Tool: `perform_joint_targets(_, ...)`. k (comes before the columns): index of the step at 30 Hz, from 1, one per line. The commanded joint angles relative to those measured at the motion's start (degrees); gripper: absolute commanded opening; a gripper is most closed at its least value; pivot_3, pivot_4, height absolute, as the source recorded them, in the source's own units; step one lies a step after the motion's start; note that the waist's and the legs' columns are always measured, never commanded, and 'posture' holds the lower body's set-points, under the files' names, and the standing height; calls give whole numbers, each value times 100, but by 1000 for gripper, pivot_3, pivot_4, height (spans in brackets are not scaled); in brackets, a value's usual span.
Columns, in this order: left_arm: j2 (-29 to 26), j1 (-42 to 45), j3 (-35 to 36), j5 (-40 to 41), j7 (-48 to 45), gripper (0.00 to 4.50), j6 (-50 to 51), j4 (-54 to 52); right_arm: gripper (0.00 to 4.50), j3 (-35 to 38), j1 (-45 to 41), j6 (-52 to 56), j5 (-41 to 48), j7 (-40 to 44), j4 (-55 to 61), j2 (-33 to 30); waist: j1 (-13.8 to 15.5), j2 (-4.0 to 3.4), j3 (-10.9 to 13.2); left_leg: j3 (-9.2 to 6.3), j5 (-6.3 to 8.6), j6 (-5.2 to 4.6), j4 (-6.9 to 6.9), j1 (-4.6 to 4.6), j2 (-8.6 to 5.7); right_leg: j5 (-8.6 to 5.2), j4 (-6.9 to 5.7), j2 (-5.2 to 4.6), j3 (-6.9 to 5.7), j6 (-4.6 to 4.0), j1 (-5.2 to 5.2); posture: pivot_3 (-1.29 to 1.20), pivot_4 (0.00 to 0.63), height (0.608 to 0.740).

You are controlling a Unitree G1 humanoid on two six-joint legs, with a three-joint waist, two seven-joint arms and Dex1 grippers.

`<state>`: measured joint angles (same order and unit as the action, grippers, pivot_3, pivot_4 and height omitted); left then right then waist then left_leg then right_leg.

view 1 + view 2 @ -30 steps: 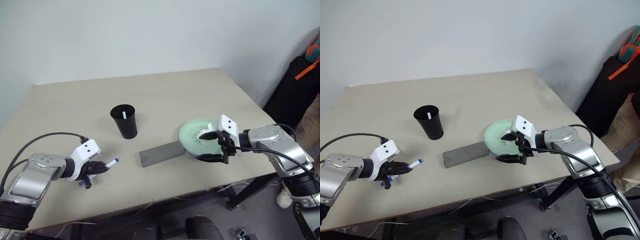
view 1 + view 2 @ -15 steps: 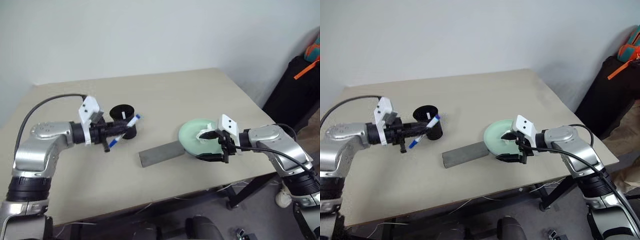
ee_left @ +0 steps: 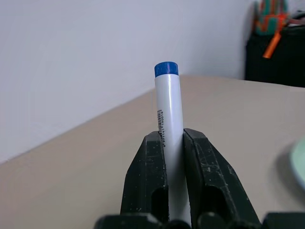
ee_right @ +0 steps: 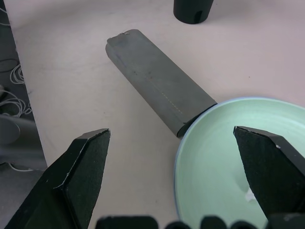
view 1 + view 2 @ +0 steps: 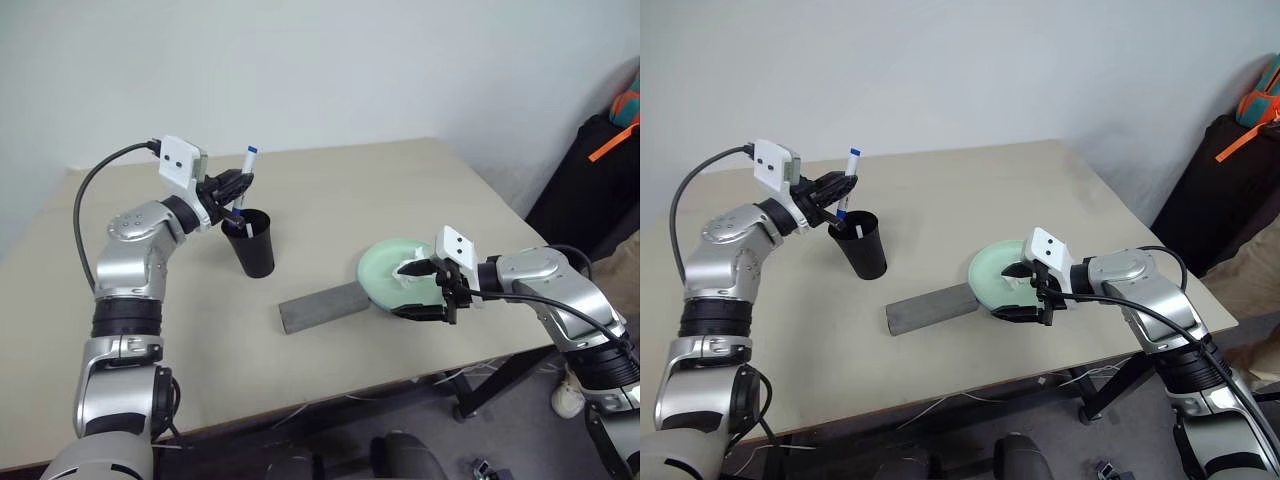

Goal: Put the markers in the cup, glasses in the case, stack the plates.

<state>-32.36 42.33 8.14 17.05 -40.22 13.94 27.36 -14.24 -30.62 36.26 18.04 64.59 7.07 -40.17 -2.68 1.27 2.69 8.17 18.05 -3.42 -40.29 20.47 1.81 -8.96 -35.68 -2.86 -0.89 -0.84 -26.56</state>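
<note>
My left gripper (image 5: 232, 190) is shut on a white marker (image 5: 247, 167) with a blue cap, held nearly upright. In the left wrist view the marker (image 3: 169, 119) stands pinched between the black fingers (image 3: 148, 167). Its lower end hangs just over the mouth of the black cup (image 5: 252, 245). The closed grey case (image 5: 322, 306) lies flat in front of the cup, one end touching the mint green plate (image 5: 380, 270). My right gripper (image 5: 426, 292) stands open over the plate's near edge, holding nothing. In the right wrist view the case (image 4: 157, 90) and plate (image 4: 224, 157) lie below its spread fingers. The glasses are out of view.
A crumpled white tissue (image 5: 409, 269) lies on the plate by my right gripper. A dark bag (image 5: 595, 160) with an orange strap stands off the table's right side. The table's front edge (image 5: 330, 385) runs well clear of the case.
My left arm lifted the marker from the table's front left, swung it back and right over the cup, and turned it from lying level to nearly upright. The right arm stayed still.
</note>
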Motion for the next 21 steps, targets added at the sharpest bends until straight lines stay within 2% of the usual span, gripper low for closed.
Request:
perform_joint_targets(1, 96, 212, 81, -85, 90, 105, -394, 74, 4500, 165, -95, 13, 64, -35, 132, -15, 0, 0, 0, 0, 0, 0, 0, 0, 0, 0, 0, 0, 0, 0, 0, 0, 0, 740)
perform_joint_targets(12, 519, 41, 184, -76, 408, 105, -1206, 350, 4500, 162, -159, 77, 72, -36, 152, 22, -1, 2, 0, -5, 0, -1, -5, 2, 0, 1, -1, -1, -1, -1, 1, 0, 0, 740)
perform_joint_targets(16, 556, -84, 184, -17, 375, 105, -1205, 275, 4500, 161, -170, 64, 66, -24, 126, 24, -5, 1, 0, -6, 1, -1, -4, 1, 0, 1, -1, 0, -1, 0, 1, 0, 0, 740)
perform_joint_targets(21, 476, -297, 233, 98, 297, 1762, -978, 85, 4500, 163, -176, 56, 63, -17, 106, 24, -4, 2, 0, -11, 0, -2, -5, 2, 2, 1, -1, 0, -3, -1, 2, 0, 0, 740)
